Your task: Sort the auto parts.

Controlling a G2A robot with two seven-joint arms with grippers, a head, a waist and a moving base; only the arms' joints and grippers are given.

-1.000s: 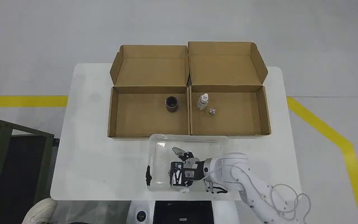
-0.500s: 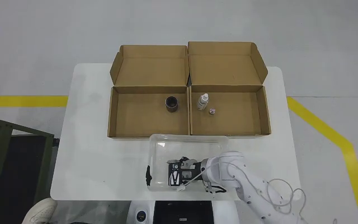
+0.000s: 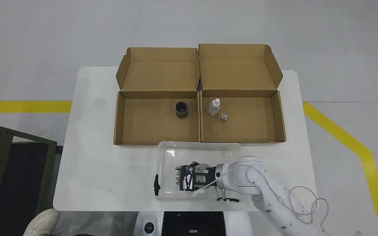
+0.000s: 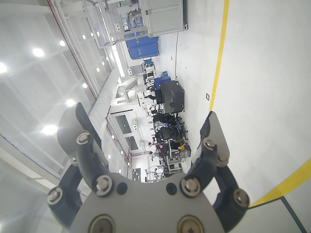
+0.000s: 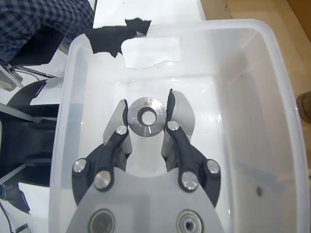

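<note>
A clear plastic bin [image 3: 199, 144] stands at the table's near edge. My right gripper [image 3: 188, 176] is down inside it. In the right wrist view the gripper [image 5: 147, 105] is shut on a flat metal ring [image 5: 145, 130] with a centre hole, one finger pad against each side, just above the bin's floor [image 5: 218, 122]. My left gripper [image 4: 145, 109] is open with nothing between its fingers and faces out into the room.
Two open cardboard boxes sit behind the bin. The left box [image 3: 136, 121] holds a dark cylinder [image 3: 182, 109]. The right box [image 3: 260, 121] holds a small white bottle-shaped part [image 3: 214, 107] and a tiny piece [image 3: 224, 117]. Black torn tape [image 5: 114, 37] hangs on the bin's rim.
My right gripper has shifted a little within the bin, and its fingers have come together around the metal ring.
</note>
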